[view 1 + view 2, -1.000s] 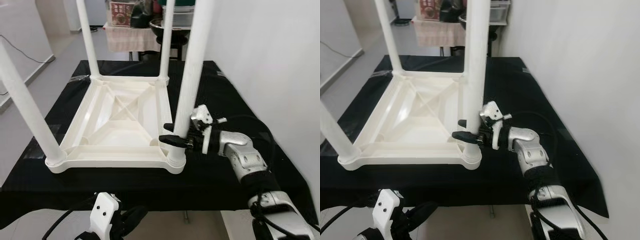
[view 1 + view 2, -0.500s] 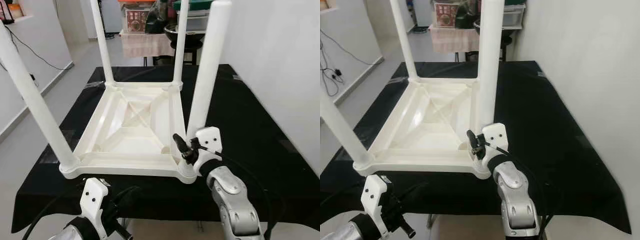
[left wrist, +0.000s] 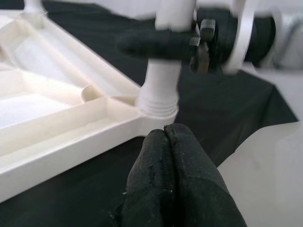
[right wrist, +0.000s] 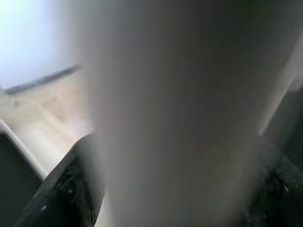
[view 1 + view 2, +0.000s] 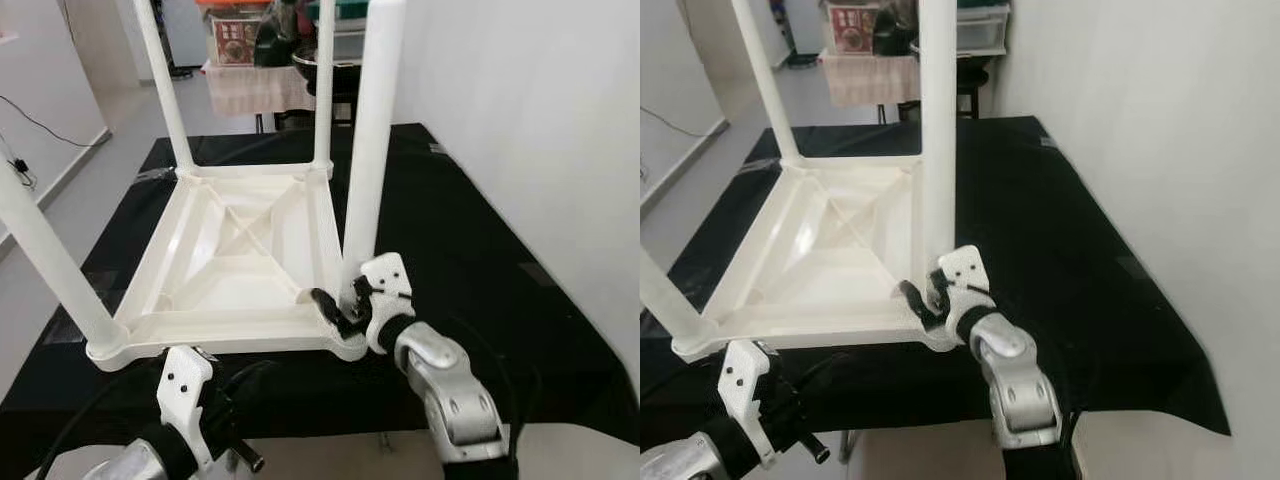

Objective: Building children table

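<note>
Inverted white plastic children's table (image 5: pixel 240 250) resting top-down on a black-covered work surface (image 5: pixel 470 250), its four round legs pointing upward. The near right leg (image 5: pixel 368 150) stands in its corner socket at the front right of the tabletop frame; the other three legs rise from the remaining corners. The right gripper (image 5: pixel 340 310) is at the base of the near right leg, just above the socket, with one black finger (image 5: pixel 330 308) on the inner side of the leg and the leg between the two fingers; the right wrist view shows the white leg (image 4: pixel 175 113) close up, flanked by dark fingers on both sides, the gripper standing open around the leg. The left gripper (image 3: pixel 173 156) hangs low in front of the table edge, its fingers pressed together and holding nothing, pointed toward the same corner socket (image 3: pixel 158 101). Shelving with boxes (image 5: pixel 235 40) stands beyond the work surface.
</note>
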`<state>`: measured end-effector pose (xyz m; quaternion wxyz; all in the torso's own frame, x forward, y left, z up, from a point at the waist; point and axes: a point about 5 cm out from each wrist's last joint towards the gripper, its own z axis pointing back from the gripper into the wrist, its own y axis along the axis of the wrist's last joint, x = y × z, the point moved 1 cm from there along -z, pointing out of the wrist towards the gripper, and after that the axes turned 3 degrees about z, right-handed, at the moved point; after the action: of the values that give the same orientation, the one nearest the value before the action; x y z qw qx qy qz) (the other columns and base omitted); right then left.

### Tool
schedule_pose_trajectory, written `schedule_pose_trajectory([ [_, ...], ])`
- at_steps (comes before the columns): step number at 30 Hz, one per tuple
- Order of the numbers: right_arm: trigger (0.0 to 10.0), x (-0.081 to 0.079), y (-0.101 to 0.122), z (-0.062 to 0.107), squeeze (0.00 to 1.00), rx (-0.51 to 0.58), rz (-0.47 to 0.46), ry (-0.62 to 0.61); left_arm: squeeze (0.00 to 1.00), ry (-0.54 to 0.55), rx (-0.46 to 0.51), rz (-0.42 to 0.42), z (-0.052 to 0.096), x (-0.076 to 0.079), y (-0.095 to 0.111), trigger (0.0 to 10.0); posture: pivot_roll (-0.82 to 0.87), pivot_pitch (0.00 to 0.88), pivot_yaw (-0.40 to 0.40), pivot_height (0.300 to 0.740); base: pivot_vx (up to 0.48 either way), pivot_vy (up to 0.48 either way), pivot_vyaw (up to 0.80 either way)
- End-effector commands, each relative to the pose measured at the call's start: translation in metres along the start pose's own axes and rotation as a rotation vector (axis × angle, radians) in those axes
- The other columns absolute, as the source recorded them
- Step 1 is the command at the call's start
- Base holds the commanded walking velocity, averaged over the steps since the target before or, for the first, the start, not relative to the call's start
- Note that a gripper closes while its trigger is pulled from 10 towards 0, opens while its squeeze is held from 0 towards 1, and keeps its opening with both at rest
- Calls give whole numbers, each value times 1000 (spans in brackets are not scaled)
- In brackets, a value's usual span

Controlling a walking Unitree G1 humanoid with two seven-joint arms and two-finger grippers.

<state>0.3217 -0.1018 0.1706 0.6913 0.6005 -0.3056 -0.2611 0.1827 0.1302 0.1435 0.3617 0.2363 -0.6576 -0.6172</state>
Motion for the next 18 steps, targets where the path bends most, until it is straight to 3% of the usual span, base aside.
schedule_pose_trajectory([
  [1, 10000, -6, 1, -2, 0, 39, -26, 60, 0, 15, -20, 18, 1, -2, -6, 10000, 61, 23, -26, 740, 0, 0, 0],
  [3, 10000, 7, 12, 1, 0, 76, 37, 259, 0, 20, -11, 14, -2, -1, -6, 10000, 67, 26, -35, 740, 0, 0, 0],
  [5, 10000, 7, 12, 1, 0, 76, 37, 259, 0, 20, -11, 14, -2, -1, -6, 10000, 67, 26, -35, 740, 0, 0, 0],
  [6, 10000, 11, 11, 2, 0, 62, 61, 315, 0, 23, -8, 13, -3, -1, -6, 10000, 69, 26, -36, 740, 0, 0, 0],
  [7, 8784, 17, 9, -1, 0, 37, 70, 371, 0, 25, -4, 13, -4, -1, -6, 10000, 79, 24, -36, 740, 0, 0, 0],
  [9, 8784, 17, 9, -1, 0, 37, 70, 371, 0, 25, -4, 13, -4, -1, -6, 10000, 79, 24, -36, 740, 0, 0, 0],
  [10, 0, 22, 9, -3, 0, 25, 54, 418, 0, 26, -1, 14, -6, 0, -7, 10000, 78, 25, -39, 740, 0, 0, 0],
  [18, 0, 31, 10, -9, 0, 13, -12, 466, 0, 26, 8, 19, -10, 0, -7, 10000, 66, 24, -39, 740, 0, 0, 0],
])
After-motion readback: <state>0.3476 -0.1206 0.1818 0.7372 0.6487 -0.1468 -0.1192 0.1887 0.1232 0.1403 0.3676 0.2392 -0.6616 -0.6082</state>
